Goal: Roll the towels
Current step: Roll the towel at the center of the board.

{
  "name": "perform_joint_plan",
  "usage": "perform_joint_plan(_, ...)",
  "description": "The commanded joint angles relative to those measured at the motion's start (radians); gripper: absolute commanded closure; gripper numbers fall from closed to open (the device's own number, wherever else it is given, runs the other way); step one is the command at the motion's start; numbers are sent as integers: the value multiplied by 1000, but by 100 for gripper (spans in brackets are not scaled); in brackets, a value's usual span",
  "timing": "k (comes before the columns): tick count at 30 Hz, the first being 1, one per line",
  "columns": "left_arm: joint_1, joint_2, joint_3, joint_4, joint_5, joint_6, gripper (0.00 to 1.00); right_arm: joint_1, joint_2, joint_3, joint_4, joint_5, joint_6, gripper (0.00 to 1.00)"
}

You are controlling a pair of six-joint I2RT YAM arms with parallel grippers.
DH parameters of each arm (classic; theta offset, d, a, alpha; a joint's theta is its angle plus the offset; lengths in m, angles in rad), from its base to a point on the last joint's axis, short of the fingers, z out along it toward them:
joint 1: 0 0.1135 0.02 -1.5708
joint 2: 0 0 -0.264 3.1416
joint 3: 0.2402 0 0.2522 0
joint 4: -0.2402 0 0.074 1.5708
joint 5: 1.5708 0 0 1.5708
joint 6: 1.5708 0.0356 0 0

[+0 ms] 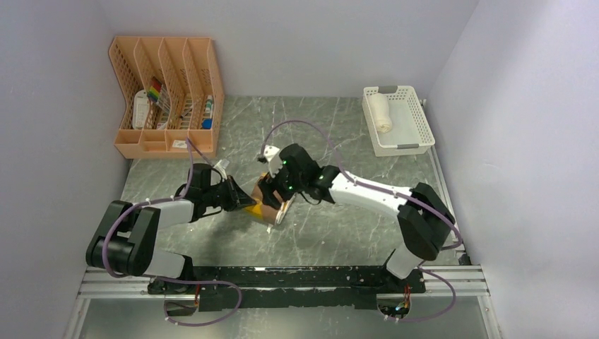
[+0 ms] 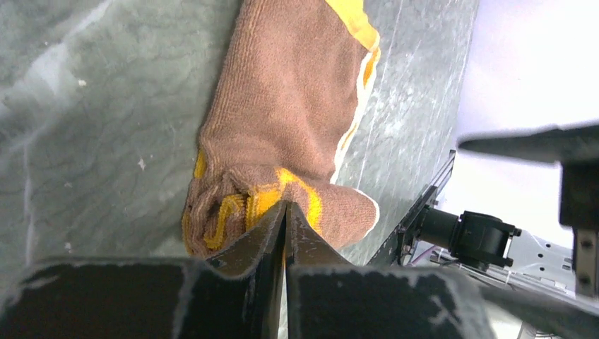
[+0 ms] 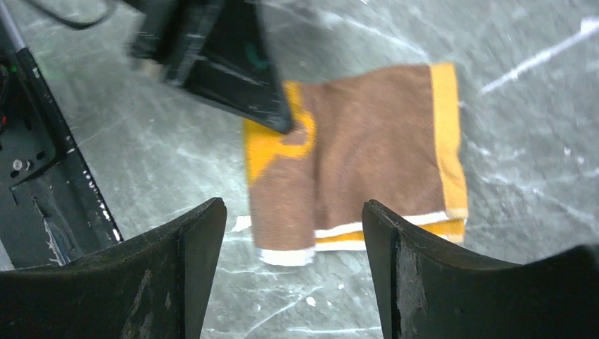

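Observation:
A brown towel with yellow and cream trim lies mid-table, its left end bunched into a loose roll. My left gripper is shut on that rolled end, its jaws pressed together with a sliver of yellow cloth between them. Above the towel hovers my right gripper, open and holding nothing. In the right wrist view the towel spreads flat to the right, and the left gripper's fingers rest on its yellow corner. A rolled cream-white towel lies in the basket.
A white mesh basket stands at the back right. A peach desk organizer with small items stands at the back left. The arms' mounting rail runs along the near edge. Walls close in on both sides.

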Motion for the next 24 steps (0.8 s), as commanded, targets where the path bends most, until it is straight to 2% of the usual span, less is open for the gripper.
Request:
perform_joint_plan(1, -5, 20, 46, -22, -15, 44, 85, 106, -36, -18, 1, 202, -128, 29)
perform_joint_plan(11, -6, 74, 94, -69, -44, 57, 85, 214, 62, -18, 2, 285, -167, 33)
perform_joint_plan(24, -16, 155, 174, -94, -65, 53, 85, 243, 167, 18, -7, 386, -151, 44)
